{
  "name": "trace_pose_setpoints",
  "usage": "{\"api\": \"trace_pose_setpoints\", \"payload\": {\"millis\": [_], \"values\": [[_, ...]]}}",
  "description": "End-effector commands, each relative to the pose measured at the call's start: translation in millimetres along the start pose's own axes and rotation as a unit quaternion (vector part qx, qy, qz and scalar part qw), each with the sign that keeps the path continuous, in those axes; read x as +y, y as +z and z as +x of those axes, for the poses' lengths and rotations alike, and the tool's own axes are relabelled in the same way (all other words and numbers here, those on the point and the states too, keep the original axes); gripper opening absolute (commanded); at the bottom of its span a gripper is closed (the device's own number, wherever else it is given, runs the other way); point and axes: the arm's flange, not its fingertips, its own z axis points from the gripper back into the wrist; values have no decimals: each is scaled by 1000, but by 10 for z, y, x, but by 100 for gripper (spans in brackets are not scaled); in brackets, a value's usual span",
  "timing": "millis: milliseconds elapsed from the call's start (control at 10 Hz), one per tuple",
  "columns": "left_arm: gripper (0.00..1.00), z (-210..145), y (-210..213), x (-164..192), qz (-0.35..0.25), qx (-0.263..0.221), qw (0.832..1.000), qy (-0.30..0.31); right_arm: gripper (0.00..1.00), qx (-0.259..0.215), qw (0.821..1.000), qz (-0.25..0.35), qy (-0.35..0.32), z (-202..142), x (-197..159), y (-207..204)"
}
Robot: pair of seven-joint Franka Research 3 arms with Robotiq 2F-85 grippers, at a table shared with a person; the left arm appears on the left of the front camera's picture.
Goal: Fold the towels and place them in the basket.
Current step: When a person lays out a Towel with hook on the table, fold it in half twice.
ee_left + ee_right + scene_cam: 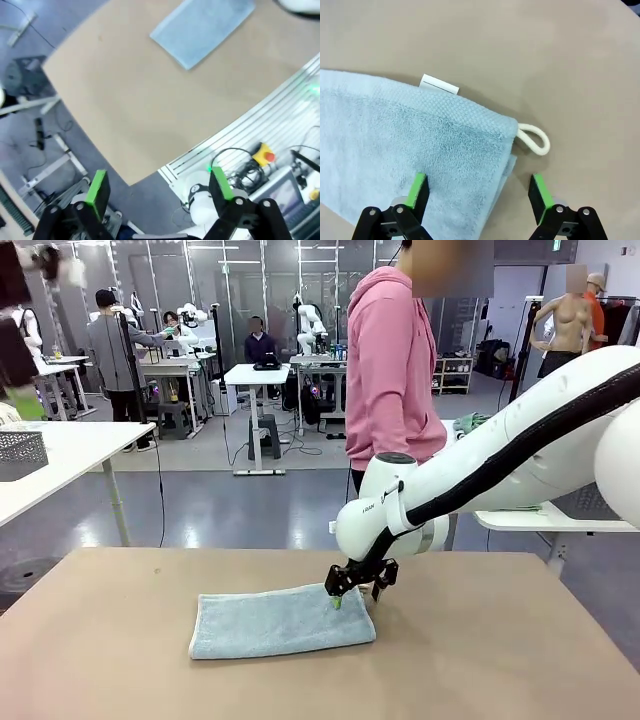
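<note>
Front view: the light blue towel [282,620] lies flat on the worktop [500,640], already doubled into a long strip, its long axis running left to right across the picture; the right fingers [337,601] hang low over the towel's far right corner, spread apart and gripping nothing; a person in a pink hooded top [392,370] stands beyond the towel at the far side, taking no part that I can see.

Left wrist view: the left fingers [97,187] are spread wide and empty, held high and well apart from the towel [202,27], over the worktop's [150,100] near edge; this arm is clearly the farther of the two from the towel.

Right wrist view: the right fingers [418,189] straddle the towel's [410,140] short end; one green pad stands over the terry, the other over bare worktop [560,60] just past the towel's edge, so the corner lies between them; the white label tag [440,85] sticks out of the towel's long hem, and the cream hanging loop [535,140] pokes out at the corner itself; the towel's length runs away from that corner to the picture's left, so a pinch here would, I judge, take the corner layers for a fold back along the long axis.
</note>
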Motion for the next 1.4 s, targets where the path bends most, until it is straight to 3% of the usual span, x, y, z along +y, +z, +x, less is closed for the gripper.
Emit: {"api": "trace_pose_setpoints", "payload": {"millis": [0,100,200,400,600,800,900,1000,1100,1300], "values": [[100,-53,412,50,-57,-10,998,19,100,-11,999,-6,-40,-23,63,-76],[100,-103,622,30,-28,-11,999,33,100,-11,999,-6,-43,-62,81,-66],[100,-129,761,43,-17,-6,998,53,93,-5,999,-11,-47,-100,100,-13],[100,-215,953,58,-9,-21,997,76,92,23,997,-27,-61,-131,177,54],[100,-398,1235,-16,15,-50,994,96,92,55,994,-36,-82,-131,197,58],[100,-490,1392,-123,27,-92,990,101,92,58,994,-31,-85,-120,168,28],[100,-396,1224,12,4,-62,995,84,92,51,995,-26,-85,-119,134,9],[100,-396,1224,12,4,-62,995,84,77,47,995,-23,-85,-126,129,18],[100,-396,1224,12,4,-62,995,84,37,50,995,-24,-83,-133,136,24],[100,-396,1224,12,4,-62,995,84,0,55,995,-26,-85,-130,150,18]]}}
